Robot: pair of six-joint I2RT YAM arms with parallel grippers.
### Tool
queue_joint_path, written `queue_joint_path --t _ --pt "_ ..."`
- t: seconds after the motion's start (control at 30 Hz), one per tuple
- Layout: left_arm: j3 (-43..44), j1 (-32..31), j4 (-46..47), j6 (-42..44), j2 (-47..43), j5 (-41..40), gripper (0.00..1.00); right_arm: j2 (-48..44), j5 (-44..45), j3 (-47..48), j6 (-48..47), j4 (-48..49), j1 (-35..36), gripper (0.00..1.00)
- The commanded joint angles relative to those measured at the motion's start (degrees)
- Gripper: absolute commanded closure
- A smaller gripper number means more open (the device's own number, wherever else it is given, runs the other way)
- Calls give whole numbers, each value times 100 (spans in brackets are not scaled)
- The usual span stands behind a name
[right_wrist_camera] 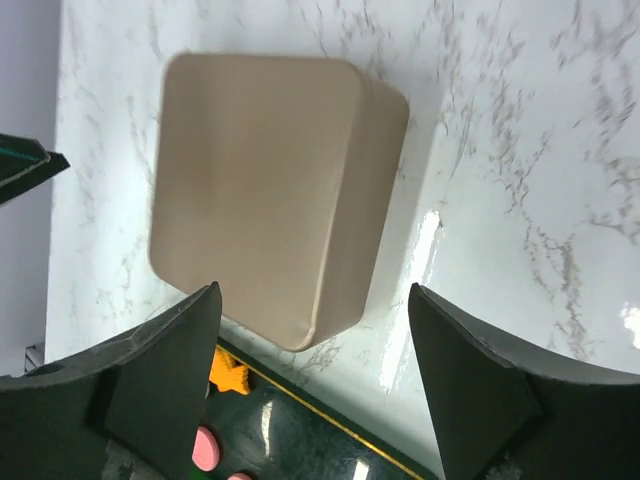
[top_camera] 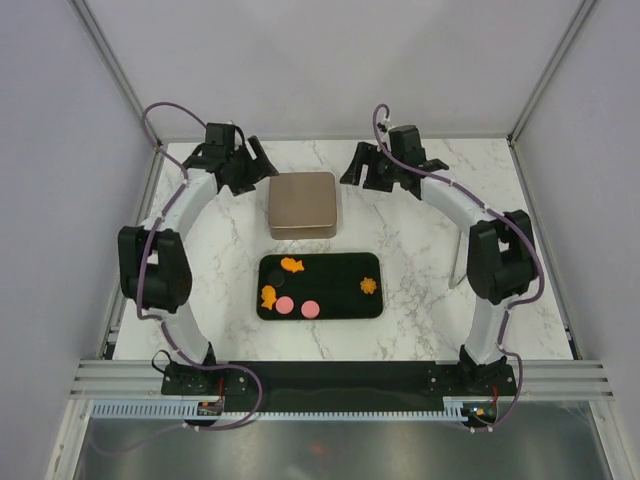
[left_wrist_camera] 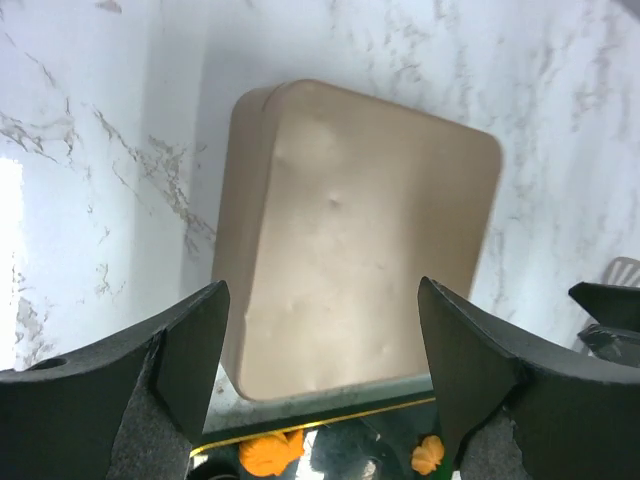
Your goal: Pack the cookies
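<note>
The cookies lie on a black tray (top_camera: 330, 268): an orange fish (top_camera: 292, 265), an orange piece (top_camera: 268, 296), two pink discs (top_camera: 285, 305) and an orange flower (top_camera: 368, 286). A closed tan box (top_camera: 303, 204) stands just behind the tray. My left gripper (top_camera: 257, 170) is open and empty at the box's back left. My right gripper (top_camera: 357, 170) is open and empty at its back right. The left wrist view shows my left gripper (left_wrist_camera: 322, 350) above the box (left_wrist_camera: 360, 230), with two orange cookies (left_wrist_camera: 270, 452) below. The right wrist view shows my right gripper (right_wrist_camera: 315, 370), the box (right_wrist_camera: 260, 190), an orange cookie (right_wrist_camera: 230, 376) and a pink disc (right_wrist_camera: 205, 450).
The marble table (top_camera: 420, 230) is bounded by grey walls at the back and sides. A metal rail (top_camera: 340, 375) runs along the near edge with both arm bases on it. The right arm's elbow (top_camera: 500, 260) stands right of the tray, the left arm's elbow (top_camera: 150, 265) to its left.
</note>
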Motion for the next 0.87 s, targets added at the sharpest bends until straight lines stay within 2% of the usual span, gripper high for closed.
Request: queue_joint_path --t 0.0,0.07,0.17,0.37,0.57,0.67,0.83 --pt "191 16 -121 225 -1018 -137 16 -1048 175 -24 -119 81 -104 16" --pt "-37 -19 -112 207 -1398 12 16 -1357 236 -321 -111 133 -157 11" --pt "-440 -124 -121 295 -2197 92 16 -2312 517 -944 -49 361 -157 2" --pt "-1336 -291 -182 717 -3771 198 16 -3843 1114 -2368 197 828 -157 2" --pt "-2524 -327 -244 1139 -5184 268 16 -4942 1871 -3283 74 618 -157 2" --pt "-2912 -327 -253 1226 -5590 242 16 -5330 2170 -3592 -23 591 -166 2" --pt "-3167 -327 -262 1315 -5899 241 16 -5428 2555 -3628 -111 512 -157 2"
